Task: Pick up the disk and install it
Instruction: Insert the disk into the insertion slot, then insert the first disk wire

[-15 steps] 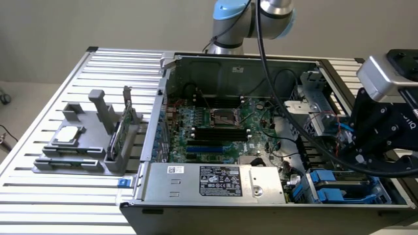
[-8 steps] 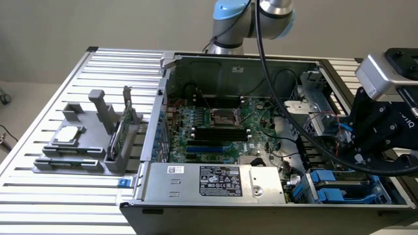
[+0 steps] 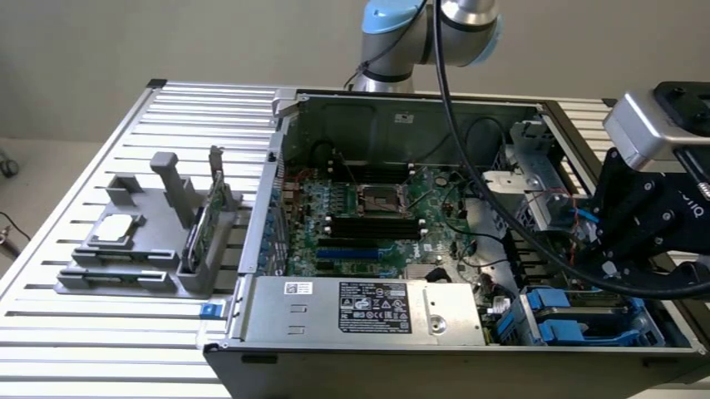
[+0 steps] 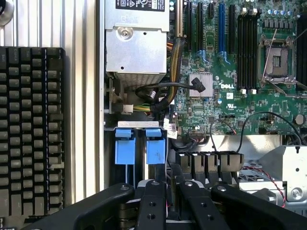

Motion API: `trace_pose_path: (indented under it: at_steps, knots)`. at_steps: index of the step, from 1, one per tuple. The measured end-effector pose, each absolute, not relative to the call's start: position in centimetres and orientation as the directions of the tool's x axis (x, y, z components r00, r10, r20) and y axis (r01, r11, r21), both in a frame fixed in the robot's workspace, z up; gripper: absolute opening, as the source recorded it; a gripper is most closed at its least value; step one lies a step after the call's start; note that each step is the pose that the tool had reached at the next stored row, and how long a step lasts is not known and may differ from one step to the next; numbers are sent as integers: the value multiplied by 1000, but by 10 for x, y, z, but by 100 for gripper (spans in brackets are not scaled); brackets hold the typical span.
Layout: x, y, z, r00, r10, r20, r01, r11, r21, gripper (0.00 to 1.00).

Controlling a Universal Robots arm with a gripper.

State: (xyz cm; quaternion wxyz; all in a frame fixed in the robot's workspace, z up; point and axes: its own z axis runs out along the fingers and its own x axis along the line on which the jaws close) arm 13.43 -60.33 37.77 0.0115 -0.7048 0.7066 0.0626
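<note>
**Edges, room.** An open-topped computer case sits on a slatted aluminium table, with sheet-metal walls on all sides. In the exterior view, free table runs from 7 to 11 o'clock. Inside the case, room is tight.

The disk sits in the drive bay in the case corner at 5 o'clock. It is hemmed in by the case wall and by the power supply, just beside it at 6 o'clock.

The gripper hangs close over the bay at 4 o'clock. It is clenched, but I cannot tell whether it touches the disk.

**Materials.**
- The disk is edged in glossy blue plastic, with two squarish tabs side by side.
- The power supply is a dull silver box with a printed label.
- The motherboard is green and ribbed with black slots.
- A black cable loops from the arm down across the case.
- The gripper is matte black and angular.

**Containers.** A grey rack at 9 o'clock holds a small square chip lying flat and a thin green card on edge. A black keyboard lies on the table just outside the case wall.
</note>
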Motion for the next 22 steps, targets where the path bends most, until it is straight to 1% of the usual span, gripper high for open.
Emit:
trace_pose_path:
  at_steps: [22]
  knots:
    - [134, -603, 378, -20, -994, -105, -997, 13, 72, 20]
